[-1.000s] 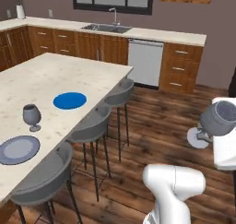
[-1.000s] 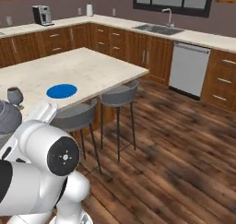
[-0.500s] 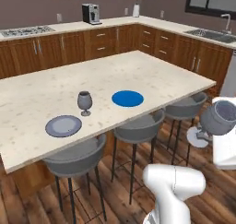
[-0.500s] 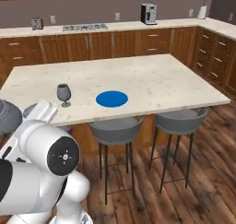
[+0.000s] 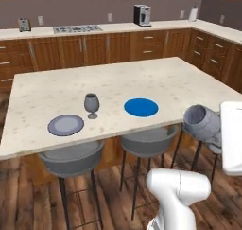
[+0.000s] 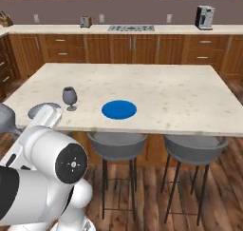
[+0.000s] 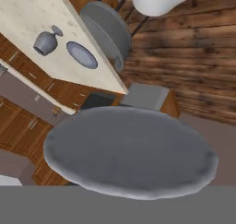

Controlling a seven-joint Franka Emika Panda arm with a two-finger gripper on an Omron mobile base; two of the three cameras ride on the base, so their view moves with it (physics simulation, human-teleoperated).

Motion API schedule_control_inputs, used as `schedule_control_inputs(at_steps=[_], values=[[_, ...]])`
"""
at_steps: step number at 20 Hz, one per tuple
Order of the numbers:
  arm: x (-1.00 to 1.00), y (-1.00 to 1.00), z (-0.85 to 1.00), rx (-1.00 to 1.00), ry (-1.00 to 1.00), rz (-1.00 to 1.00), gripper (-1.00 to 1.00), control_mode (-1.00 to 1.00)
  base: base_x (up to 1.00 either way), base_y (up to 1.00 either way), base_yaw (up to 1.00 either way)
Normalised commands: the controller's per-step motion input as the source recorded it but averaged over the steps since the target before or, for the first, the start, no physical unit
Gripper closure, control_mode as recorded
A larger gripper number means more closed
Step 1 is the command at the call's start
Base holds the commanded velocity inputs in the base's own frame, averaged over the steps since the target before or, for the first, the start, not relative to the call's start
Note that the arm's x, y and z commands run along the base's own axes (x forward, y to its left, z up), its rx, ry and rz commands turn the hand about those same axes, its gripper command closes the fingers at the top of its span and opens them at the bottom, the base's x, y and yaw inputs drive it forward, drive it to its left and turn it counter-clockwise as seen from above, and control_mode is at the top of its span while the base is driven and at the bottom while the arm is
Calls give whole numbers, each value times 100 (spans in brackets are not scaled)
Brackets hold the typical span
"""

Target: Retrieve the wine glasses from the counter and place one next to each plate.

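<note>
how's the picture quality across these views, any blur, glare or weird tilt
Left base view: even, flat rendered light, only a faint shadow under the dark grey stemmed glass on the beige speckled island top. Right base view: soft, no glare on the bright blue round plate. Hand view: rolled, the island slanting, with a large blurred grey round shape close to the lens.

Wood plank floor (image 5: 28,200), brown cabinets (image 5: 94,47), grey stools (image 6: 116,147)

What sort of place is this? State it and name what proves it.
A home kitchen, rendered. A stone-topped island with grey stools stands before wood cabinets, and a cooktop and a coffee machine sit on the back counter.
</note>
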Motion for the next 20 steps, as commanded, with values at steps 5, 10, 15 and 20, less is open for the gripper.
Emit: schedule_control_inputs(at_steps=[5,10,15,20], values=[[0,0,0,0,0,0,100,100,28,-91,19],[0,0,0,0,0,0,100,100,96,-34,36],[0,0,0,0,0,0,100,100,98,-42,32],[0,0,0,0,0,0,100,100,29,-100,22]])
